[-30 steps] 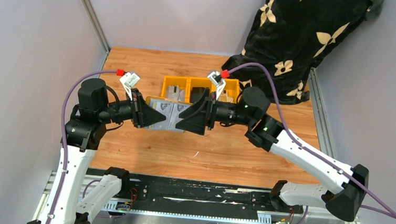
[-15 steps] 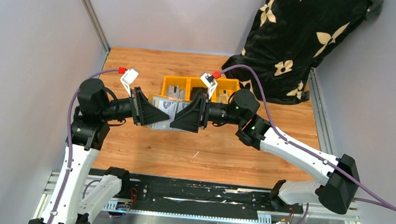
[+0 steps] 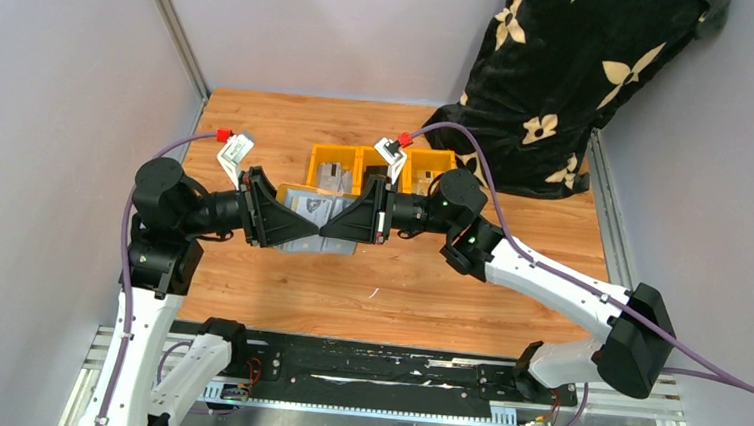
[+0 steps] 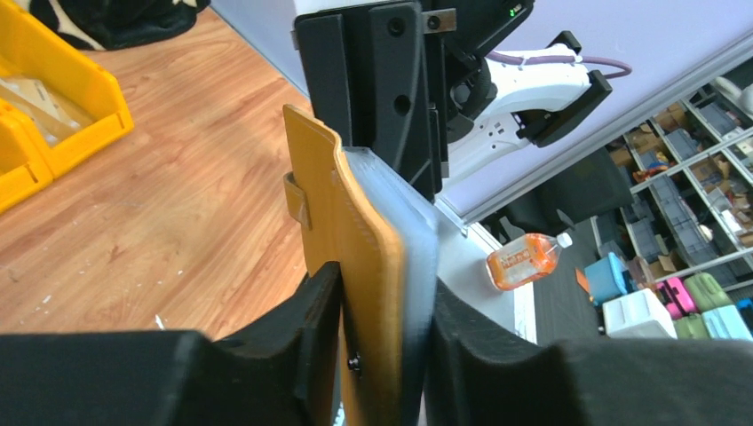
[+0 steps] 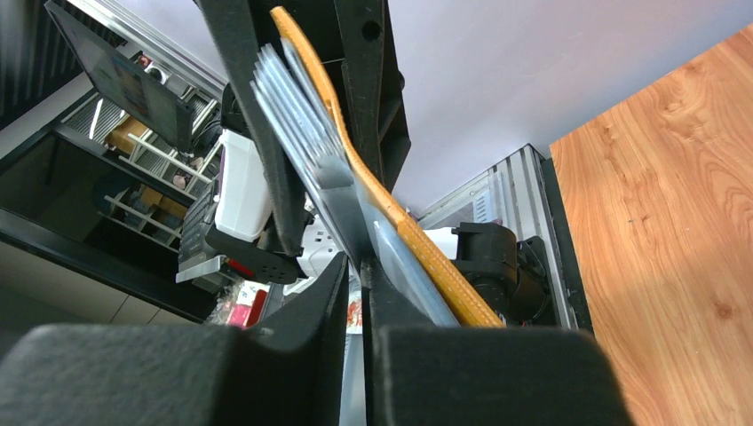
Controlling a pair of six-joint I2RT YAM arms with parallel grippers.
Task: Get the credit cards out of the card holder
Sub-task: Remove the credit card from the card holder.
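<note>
The mustard-tan card holder (image 3: 315,209) hangs in the air over the table's middle, held from the left by my left gripper (image 3: 297,229). In the left wrist view the jaws (image 4: 384,306) are shut on the holder (image 4: 360,257) and on the pale grey layer (image 4: 419,257) against it. My right gripper (image 3: 337,230) meets it from the right. Seen from the right wrist, several clear plastic card sleeves (image 5: 297,111) fan out beside the tan holder (image 5: 404,231). Their lower edge runs into the narrow slit between my right fingers (image 5: 357,293), which are shut on it.
Orange-yellow plastic bins (image 3: 381,165) stand on the wooden table behind the grippers, also at the left (image 4: 53,102) of the left wrist view. A black floral bag (image 3: 563,76) leans in the back right corner. Grey walls close in the left and back.
My right gripper has moved left onto the holder and its jaws have closed from wide open. The left arm has risen a little.
</note>
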